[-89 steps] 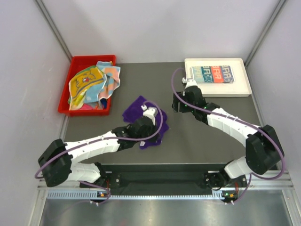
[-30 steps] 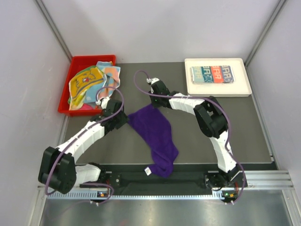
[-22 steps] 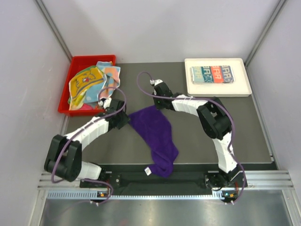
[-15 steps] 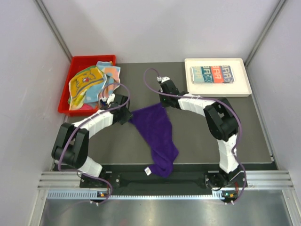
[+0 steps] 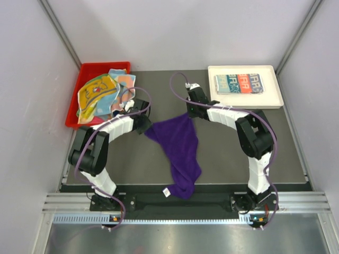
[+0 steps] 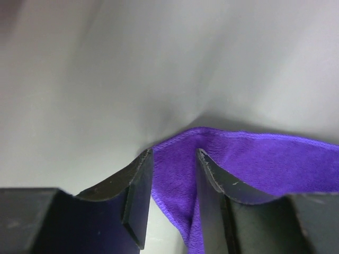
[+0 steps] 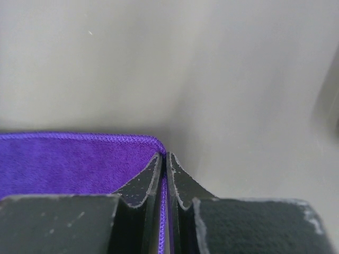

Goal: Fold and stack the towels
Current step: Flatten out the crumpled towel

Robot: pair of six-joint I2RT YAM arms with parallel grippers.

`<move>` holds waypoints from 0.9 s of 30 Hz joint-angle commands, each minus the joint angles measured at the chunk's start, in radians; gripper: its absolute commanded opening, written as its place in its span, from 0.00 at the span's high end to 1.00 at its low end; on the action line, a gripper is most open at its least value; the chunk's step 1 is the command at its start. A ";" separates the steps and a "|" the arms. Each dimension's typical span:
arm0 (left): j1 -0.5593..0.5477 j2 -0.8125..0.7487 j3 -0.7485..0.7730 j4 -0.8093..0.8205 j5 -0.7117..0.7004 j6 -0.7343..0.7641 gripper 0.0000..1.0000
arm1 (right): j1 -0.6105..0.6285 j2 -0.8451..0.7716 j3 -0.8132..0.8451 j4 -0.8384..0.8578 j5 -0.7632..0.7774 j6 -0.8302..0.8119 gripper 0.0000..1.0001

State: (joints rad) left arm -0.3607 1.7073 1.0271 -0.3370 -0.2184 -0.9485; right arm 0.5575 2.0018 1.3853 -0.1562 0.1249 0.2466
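Observation:
The deep purple towel [image 5: 180, 148] lies spread on the dark table, its far edge stretched between my two grippers and its near end hanging over the front edge. My right gripper [image 5: 189, 114] is shut on the towel's far right corner [image 7: 69, 159]; the right wrist view shows the hem pinched between the jaws [image 7: 165, 156]. My left gripper [image 5: 144, 126] sits at the far left corner. In the left wrist view its jaws [image 6: 174, 153] stand apart with purple towel [image 6: 254, 164] lying between them. A folded teal, orange and white towel [image 5: 239, 83] rests in the white tray [image 5: 275, 100].
The red bin [image 5: 74, 114] at the far left holds several crumpled multicoloured towels [image 5: 103, 95], one draped over its right rim close to my left gripper. The white tray is at the far right. Grey walls close in both sides and the back.
Earlier the purple towel lay crumpled mid-table. In the last second both grippers slid right and toward the back, taking the far edge along. The right jaws closed fully.

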 commanded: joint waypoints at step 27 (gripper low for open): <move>-0.006 0.104 0.002 -0.027 0.044 0.051 0.66 | -0.064 -0.083 -0.051 0.049 -0.005 0.026 0.94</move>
State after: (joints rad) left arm -0.3603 1.7699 1.0603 -0.3542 -0.1833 -0.9062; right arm 0.5064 1.9774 1.3350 -0.1452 0.1261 0.2642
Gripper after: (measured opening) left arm 0.353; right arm 0.058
